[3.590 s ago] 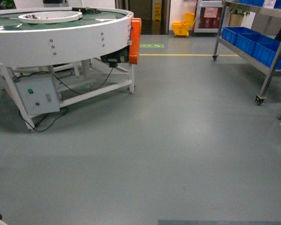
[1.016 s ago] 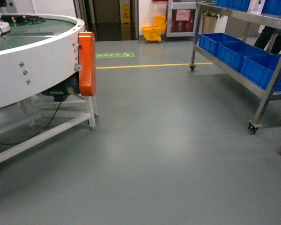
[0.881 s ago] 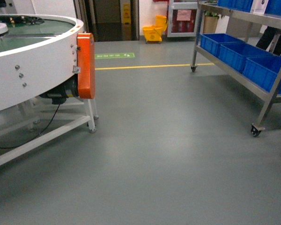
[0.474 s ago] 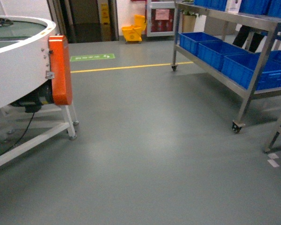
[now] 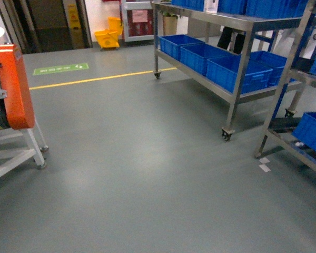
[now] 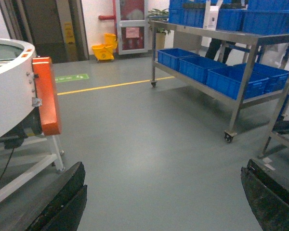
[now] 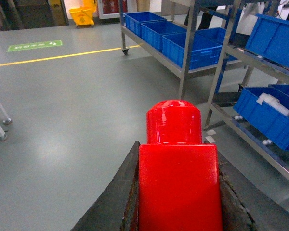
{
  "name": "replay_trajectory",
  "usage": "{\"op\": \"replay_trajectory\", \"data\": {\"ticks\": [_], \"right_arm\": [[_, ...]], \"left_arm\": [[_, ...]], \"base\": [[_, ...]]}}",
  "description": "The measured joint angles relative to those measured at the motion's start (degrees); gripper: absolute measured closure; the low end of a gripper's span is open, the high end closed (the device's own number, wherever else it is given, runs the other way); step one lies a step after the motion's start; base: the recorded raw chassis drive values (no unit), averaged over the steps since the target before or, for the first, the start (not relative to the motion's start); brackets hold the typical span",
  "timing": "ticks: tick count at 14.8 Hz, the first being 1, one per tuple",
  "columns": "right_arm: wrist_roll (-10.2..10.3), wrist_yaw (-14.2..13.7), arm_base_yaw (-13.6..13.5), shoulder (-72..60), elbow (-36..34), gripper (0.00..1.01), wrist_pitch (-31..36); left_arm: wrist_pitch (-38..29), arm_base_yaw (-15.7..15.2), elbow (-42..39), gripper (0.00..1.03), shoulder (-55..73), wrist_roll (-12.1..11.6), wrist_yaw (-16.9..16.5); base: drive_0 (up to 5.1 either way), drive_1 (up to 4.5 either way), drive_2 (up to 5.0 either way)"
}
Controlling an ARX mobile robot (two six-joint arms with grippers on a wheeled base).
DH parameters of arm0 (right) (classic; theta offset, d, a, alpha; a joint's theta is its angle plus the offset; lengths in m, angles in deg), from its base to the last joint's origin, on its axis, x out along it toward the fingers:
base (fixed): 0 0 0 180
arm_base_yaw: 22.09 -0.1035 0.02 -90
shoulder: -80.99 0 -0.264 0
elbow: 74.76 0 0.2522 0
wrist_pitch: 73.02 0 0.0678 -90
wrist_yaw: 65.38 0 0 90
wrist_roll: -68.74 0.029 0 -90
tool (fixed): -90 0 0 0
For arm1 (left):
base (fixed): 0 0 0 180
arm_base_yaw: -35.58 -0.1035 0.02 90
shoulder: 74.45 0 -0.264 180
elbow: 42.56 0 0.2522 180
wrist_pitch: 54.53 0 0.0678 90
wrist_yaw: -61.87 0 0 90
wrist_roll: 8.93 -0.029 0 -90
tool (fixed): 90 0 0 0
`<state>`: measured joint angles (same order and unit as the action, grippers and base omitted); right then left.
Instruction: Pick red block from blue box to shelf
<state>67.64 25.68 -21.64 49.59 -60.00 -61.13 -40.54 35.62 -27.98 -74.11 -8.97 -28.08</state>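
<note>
Currently: two shelf racks ahead of fingers, lower tier holding four bright blue crates. One red block pinched between right gripper fingers, stud forward. Left gripper fingers spread wide, tips in view. Grey floor, yellow line.
</note>
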Motion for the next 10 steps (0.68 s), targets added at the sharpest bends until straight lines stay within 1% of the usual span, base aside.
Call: {"op": "replay_trajectory", "data": {"ticks": [10], "right_arm": [[0.00,0.00,0.00,0.00,0.00,0.74,-0.04]], "left_arm": [[-0.02,0.00,0.00,0.05,0.00,0.00,0.00]], "base": [[-1.6,-1.61,-1.6]]}}
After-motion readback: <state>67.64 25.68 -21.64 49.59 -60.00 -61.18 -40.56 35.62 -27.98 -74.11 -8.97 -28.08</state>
